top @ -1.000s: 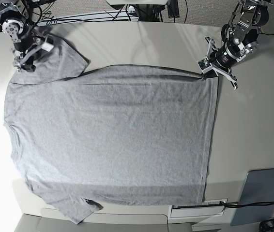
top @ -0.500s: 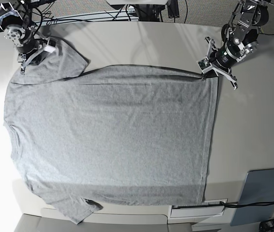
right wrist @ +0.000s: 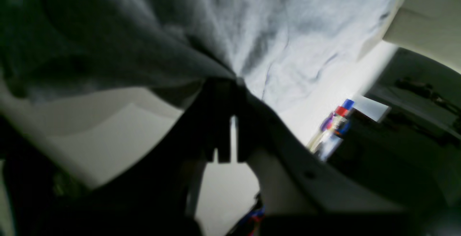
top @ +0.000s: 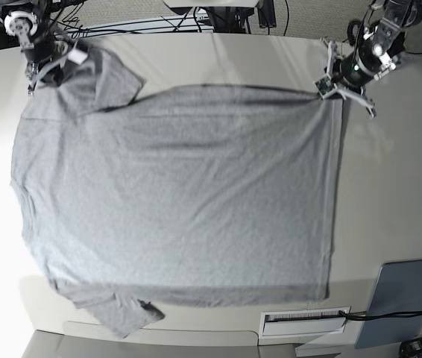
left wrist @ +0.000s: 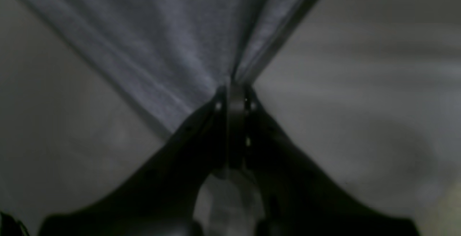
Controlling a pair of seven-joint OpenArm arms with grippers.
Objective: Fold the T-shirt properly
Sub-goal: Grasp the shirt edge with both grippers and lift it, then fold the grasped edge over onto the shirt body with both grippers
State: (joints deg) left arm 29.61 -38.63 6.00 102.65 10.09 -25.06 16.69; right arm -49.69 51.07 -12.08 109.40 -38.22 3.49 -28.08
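The heather-grey T-shirt [top: 181, 194] lies spread plain side up on the table, collar end to the left, hem to the right. My left gripper [top: 329, 91] is shut on the shirt's far right hem corner; in the left wrist view its jaws [left wrist: 234, 92] pinch the cloth [left wrist: 173, 41] to a point. My right gripper [top: 47, 66] is shut on the far left sleeve; in the right wrist view the cloth [right wrist: 252, 23] hangs from the closed jaws [right wrist: 228, 84], lifted off the table. The near sleeve [top: 121, 317] lies crumpled at the front edge.
A grey-blue flat panel [top: 405, 298] lies at the front right. A white slotted strip [top: 304, 319] sits at the table's front edge. Cables and stands crowd the far edge [top: 218, 15]. The bare table [top: 397, 186] runs right of the hem.
Both grippers have pulled their shirt corners toward the far edge of the table. The whole shirt has slid back with them and its far edge is drawn straighter.
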